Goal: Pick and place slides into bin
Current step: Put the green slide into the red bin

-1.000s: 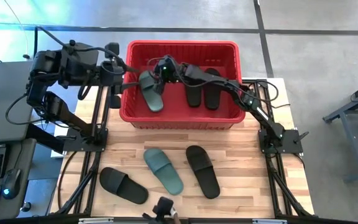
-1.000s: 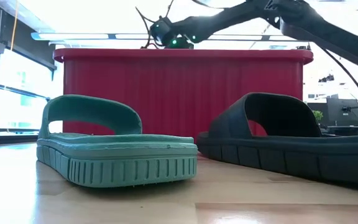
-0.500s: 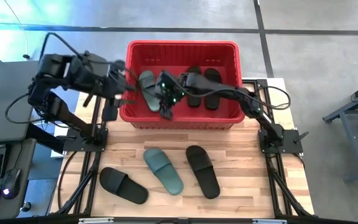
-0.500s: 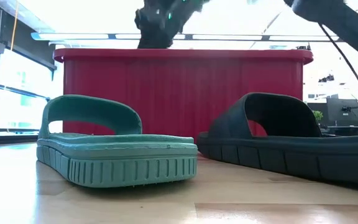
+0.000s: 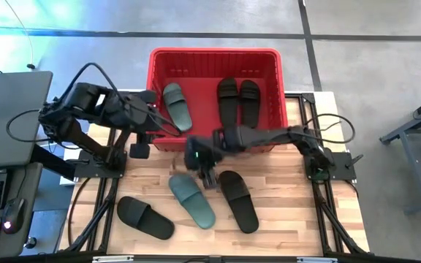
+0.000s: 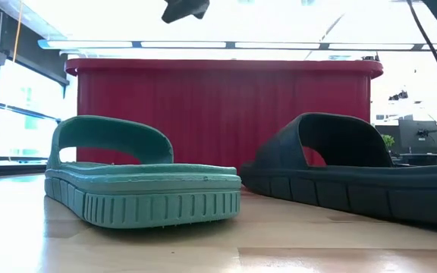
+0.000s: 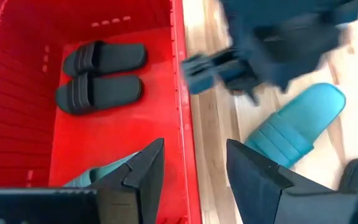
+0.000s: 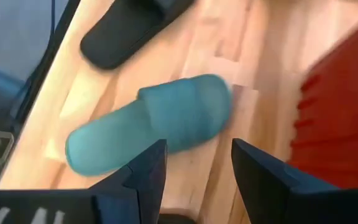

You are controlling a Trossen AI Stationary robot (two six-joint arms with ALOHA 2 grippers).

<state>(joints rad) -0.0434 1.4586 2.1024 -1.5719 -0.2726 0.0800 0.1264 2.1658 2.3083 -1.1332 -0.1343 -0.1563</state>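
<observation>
Now your right gripper [image 5: 209, 177] hangs just outside the bin [image 5: 214, 55], over the green slide [image 5: 192, 199] on the tabletop [image 5: 291, 212]; its fingers [image 8: 138, 177] are spread apart and hold nothing. Your left gripper [image 7: 191, 168] sits at the bin's near-left corner, fingers parted and empty. Inside the bin you have a second green slide [image 5: 176, 107] by the left wall and a black pair [image 5: 238, 101] side by side. Two more black slides [image 5: 238, 201] lie on the tabletop, either side of the green one.
</observation>
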